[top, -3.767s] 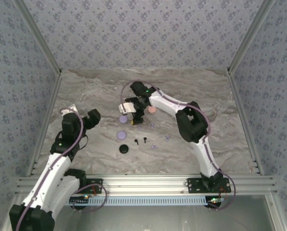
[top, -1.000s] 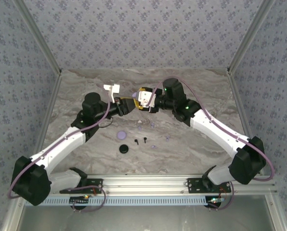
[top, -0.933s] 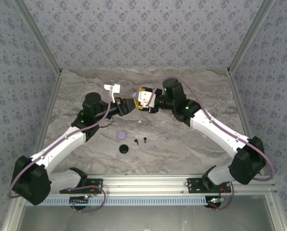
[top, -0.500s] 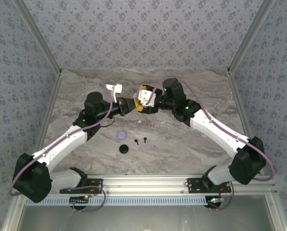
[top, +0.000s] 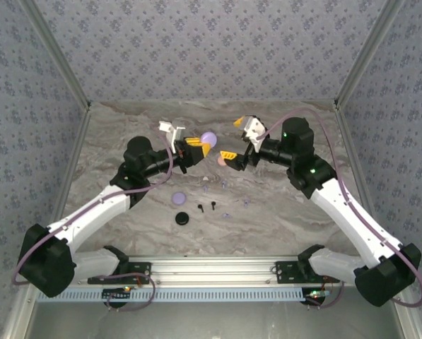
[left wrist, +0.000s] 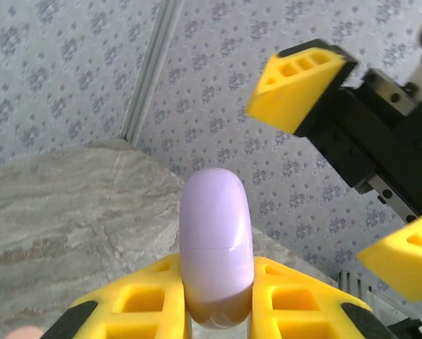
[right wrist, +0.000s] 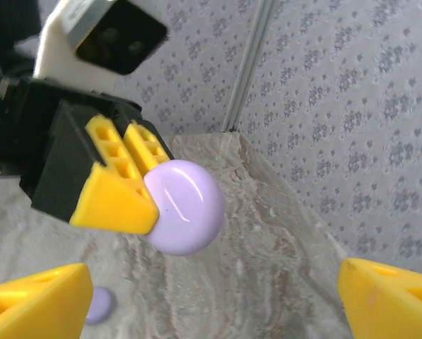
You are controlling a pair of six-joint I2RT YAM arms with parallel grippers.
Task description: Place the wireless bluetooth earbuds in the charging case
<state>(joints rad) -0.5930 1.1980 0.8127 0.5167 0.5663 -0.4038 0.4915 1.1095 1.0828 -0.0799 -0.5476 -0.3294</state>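
My left gripper (top: pixel 198 146) is raised over the back of the table, shut on a closed lilac charging case (top: pixel 208 138). In the left wrist view the case (left wrist: pixel 216 247) stands on edge between my yellow fingers (left wrist: pixel 136 304), a seam running round its middle. My right gripper (top: pixel 235 140) hangs open just right of it, its fingers apart from the case. In the right wrist view the case (right wrist: pixel 184 206) sits ahead of my wide-spread gripper (right wrist: pixel 211 311). Tiny earbuds lie on the table below: black ones (top: pixel 199 207), several lilac ones (top: pixel 227 214) and a whitish one (top: pixel 205 179).
A lilac disc (top: pixel 178 199) and a black disc (top: pixel 182 218) lie on the marble table (top: pixel 126 134) near the earbuds, and a pink disc (top: pixel 220 161) lies under the grippers. Patterned walls close in the back and sides. The lilac disc (right wrist: pixel 99 305) also shows low in the right wrist view.
The right gripper has opened and drawn back to the right, away from the lilac case. The left gripper has shut on the case and holds it alone.
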